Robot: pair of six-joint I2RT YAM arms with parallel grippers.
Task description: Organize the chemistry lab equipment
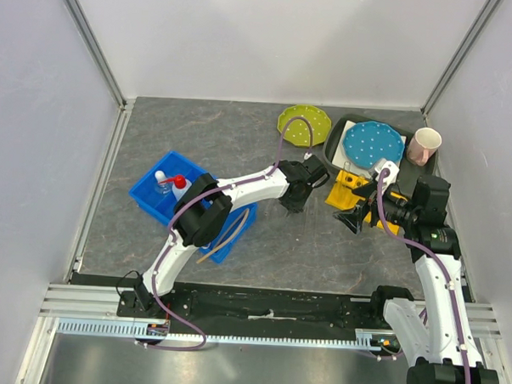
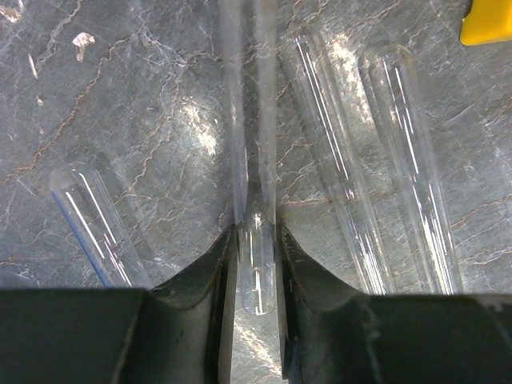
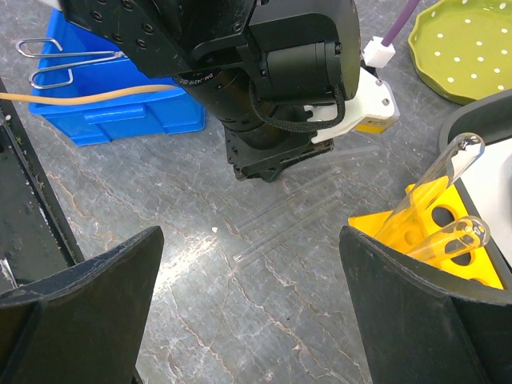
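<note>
one glass tube (image 2: pixel 250 120) clamped in left tool (image 2: pixel 256 234), pointing straight ahead; right tool (image 3: pixel 250 244) apart

The tubes (image 2: pixel 332 160) are clear, glossy glass; the table (image 2: pixel 144 120) is smooth veined stone, faintly shiny; the tongs (image 3: pixel 68 62) are bright wire; the bin (image 3: pixel 120 120) is plastic.

A robotics test cell: white panel walls (image 1: pixel 271 40) in aluminium framing (image 1: pixel 90 40) enclose a grey marbled desk (image 1: pixel 207 139) bearing a left arm (image 1: pixel 248 185) and right arm (image 1: pixel 444 268).
</note>
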